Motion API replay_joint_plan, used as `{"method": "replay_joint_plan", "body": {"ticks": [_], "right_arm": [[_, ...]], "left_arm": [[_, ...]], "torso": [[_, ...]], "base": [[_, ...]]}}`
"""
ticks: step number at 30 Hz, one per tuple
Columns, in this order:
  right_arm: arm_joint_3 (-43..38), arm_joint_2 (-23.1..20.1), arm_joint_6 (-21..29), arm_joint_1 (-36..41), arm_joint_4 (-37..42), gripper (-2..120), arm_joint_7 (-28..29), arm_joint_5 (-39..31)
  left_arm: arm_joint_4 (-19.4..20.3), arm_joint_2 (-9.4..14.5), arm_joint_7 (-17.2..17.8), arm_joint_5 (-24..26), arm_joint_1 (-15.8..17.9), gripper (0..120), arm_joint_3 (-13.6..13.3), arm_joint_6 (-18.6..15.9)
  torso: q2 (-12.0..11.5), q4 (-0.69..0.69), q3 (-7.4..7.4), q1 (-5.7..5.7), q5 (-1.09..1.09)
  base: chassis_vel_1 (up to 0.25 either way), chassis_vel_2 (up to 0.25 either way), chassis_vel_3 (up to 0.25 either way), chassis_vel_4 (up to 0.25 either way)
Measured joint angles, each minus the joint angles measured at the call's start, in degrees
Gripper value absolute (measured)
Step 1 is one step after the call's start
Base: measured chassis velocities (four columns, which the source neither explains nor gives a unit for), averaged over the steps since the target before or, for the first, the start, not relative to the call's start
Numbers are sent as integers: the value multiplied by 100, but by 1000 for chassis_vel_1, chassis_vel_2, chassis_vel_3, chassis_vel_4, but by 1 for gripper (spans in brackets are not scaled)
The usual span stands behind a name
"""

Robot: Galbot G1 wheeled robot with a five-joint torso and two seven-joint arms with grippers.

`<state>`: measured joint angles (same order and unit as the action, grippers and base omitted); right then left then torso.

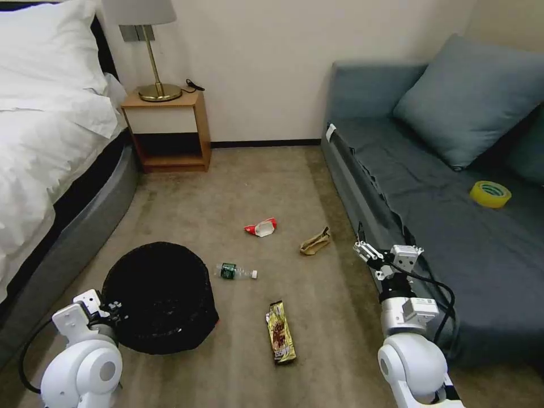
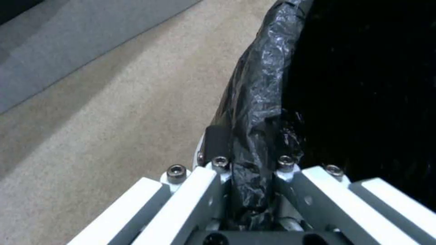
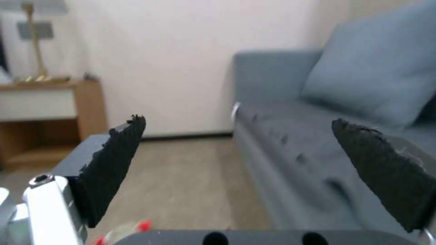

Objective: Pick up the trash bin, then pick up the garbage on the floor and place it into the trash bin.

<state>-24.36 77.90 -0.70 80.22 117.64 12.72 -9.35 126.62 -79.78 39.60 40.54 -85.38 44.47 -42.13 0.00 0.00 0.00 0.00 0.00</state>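
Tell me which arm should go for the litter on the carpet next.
Probably the right. The right gripper hangs open and empty beside the sofa, near the tan crumpled paper. The left gripper is clamped on the trash bin rim.

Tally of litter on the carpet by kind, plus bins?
Snack wrapper: 1
Clear bottle: 1
Red-and-white pack: 1
Tan crumpled paper: 1
Trash bin: 1, rim clamped in the left gripper
Total: 5, with 4 litter pieces
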Motion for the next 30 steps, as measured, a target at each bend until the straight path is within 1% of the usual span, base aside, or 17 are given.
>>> {"method": "replay_joint_plan", "body": {"ticks": [1, 2, 6, 7, 9, 11, 12, 13, 16, 17, 20, 21, 24, 25, 26, 28, 30], "right_arm": [[87, -44, 143, -33, -13, 100, 42, -159], [87, -44, 143, -33, -13, 100, 42, -159], [772, -341, 1178, -332, -188, 100, 456, -1684], [772, -341, 1178, -332, -188, 100, 456, -1684], [1042, -451, 1649, -458, -257, 100, 629, -2223], [1395, -562, 2398, -677, -402, 100, 967, -3110], [1395, -562, 2398, -677, -402, 100, 967, -3110], [1489, -592, 2575, -750, -478, 100, 1023, -3318], [1842, -710, 3163, -1069, -895, 100, 1270, -4169], [1842, -710, 3163, -1069, -895, 100, 1270, -4169], [2135, -835, 3579, -1367, -1366, 100, 1305, -4693], [2135, -835, 3579, -1367, -1366, 100, 1305, -4693], [2446, -877, 3637, -1641, -2078, 100, 985, -4654], [2446, -877, 3637, -1641, -2078, 100, 985, -4654], [2542, -870, 3637, -1713, -2285, 100, 919, -4622], [2776, -786, 3545, -1848, -2765, 100, 722, -4425], [2848, -757, 3486, -1890, -2913, 100, 661, -4341]], "left_arm": [[0, -2, -2, -4, -1, 3, 1, 0], [0, -2, -2, -4, -1, 3, 1, 0], [6, -48, -41, -71, -35, 3, -3, 0], [6, -48, -41, -71, -35, 3, -3, 0], [20, -70, -57, -84, -49, 3, -4, 0], [21, -94, -77, -103, -61, 3, 3, 0], [21, -94, -77, -103, -61, 3, 3, 0], [16, -101, -84, -113, -66, 3, 11, 0], [-23, -139, -123, -152, -92, 3, 51, 0], [-23, -139, -123, -152, -92, 3, 51, 0], [-87, -159, -149, -175, -97, 3, 108, -1], [-87, -159, -149, -175, -97, 3, 108, -1], [-167, -159, -166, -197, -98, 3, 142, 6], [-167, -159, -166, -197, -98, 3, 142, 6], [-181, -159, -169, -205, -98, 3, 149, 10], [-214, -163, -176, -220, -103, 3, 160, 28], [-226, -165, -178, -227, -106, 3, 163, 33]], "torso": [[0, 0, 0, 0, 0], [0, 0, 0, 0, 0], [0, 1, 0, 0, 0], [0, 1, 0, 0, 0], [0, 1, 0, 0, 0], [0, 1, 0, 0, 0], [0, 1, 0, 0, 0], [0, 1, 0, 0, 0], [0, 1, 0, 0, 0], [0, 1, 0, 0, 0], [0, 1, 0, 0, 0], [0, 1, 0, 0, 0], [0, 1, 0, 0, 0], [0, 1, 0, 0, 0], [0, 1, 0, 0, 0], [0, 0, 0, 0, 0], [0, 1, 0, 0, 1]], "base": [[0, 0, 0, 0], [0, 0, 0, 0], [0, 0, 0, 0], [0, 0, 0, 0], [0, 0, 0, 0], [0, 0, 0, 0], [0, 0, 0, 0], [0, 0, 0, 0], [0, 0, 0, 0], [0, 0, 0, 0], [0, 0, 0, 0], [0, 0, 0, 0], [0, 0, 0, 0], [0, 0, 0, 0], [0, 0, 0, 0], [0, 0, 0, 0], [0, 0, 0, 0]]}}
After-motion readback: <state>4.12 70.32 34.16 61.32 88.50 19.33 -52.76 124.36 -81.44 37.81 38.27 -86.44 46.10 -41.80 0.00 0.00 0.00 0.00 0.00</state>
